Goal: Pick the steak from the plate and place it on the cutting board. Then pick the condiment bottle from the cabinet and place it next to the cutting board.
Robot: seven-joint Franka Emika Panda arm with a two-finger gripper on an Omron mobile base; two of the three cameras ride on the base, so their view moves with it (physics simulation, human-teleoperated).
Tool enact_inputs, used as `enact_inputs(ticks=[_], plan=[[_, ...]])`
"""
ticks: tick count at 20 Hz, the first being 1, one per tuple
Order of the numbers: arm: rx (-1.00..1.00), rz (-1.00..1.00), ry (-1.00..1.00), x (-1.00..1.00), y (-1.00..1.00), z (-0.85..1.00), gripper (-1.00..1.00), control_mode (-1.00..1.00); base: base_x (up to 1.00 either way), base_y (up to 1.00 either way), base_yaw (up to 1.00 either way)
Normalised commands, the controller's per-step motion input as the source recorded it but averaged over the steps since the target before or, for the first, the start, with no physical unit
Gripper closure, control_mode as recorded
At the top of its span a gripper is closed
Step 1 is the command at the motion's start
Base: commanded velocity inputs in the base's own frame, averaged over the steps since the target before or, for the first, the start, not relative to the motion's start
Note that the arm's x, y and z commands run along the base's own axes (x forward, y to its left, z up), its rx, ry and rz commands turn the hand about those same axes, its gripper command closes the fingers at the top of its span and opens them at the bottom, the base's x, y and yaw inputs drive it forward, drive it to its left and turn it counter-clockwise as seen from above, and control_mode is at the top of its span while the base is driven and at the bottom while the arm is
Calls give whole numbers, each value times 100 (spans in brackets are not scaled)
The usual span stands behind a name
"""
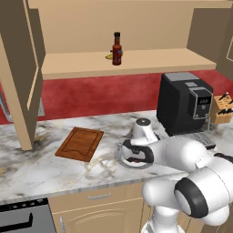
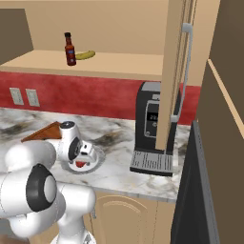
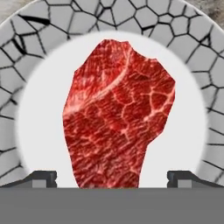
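the light is soft and even in all three pictures, bright but not harsh. no lamp or window shows, so where the light comes from cannot be told. the counter has a faint dark patch under the cabinet door on the left, and the back of the shelf looks a bit darker than its front edge. the white arm has soft grey shading on its round parts and no strong glare. the coffee machine is very dark with little detail. edges look a little jagged and fuzzy. up close, the steak and the plate look sharp, with no blur.
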Motion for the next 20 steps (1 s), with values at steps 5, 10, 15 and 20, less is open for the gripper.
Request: enact_inputs(ticks=[5, 10, 15, 20], plan=[[0, 0, 0, 0, -8, -27, -100, -100, 0, 0, 0], [0, 0, -1, 0, 0, -24, -100, -100, 0, 0, 0], [0, 0, 0, 0, 0, -13, 100, -100, 0, 0, 0], [0, 0, 0, 0, 0, 0, 100, -100, 0, 0, 0]])
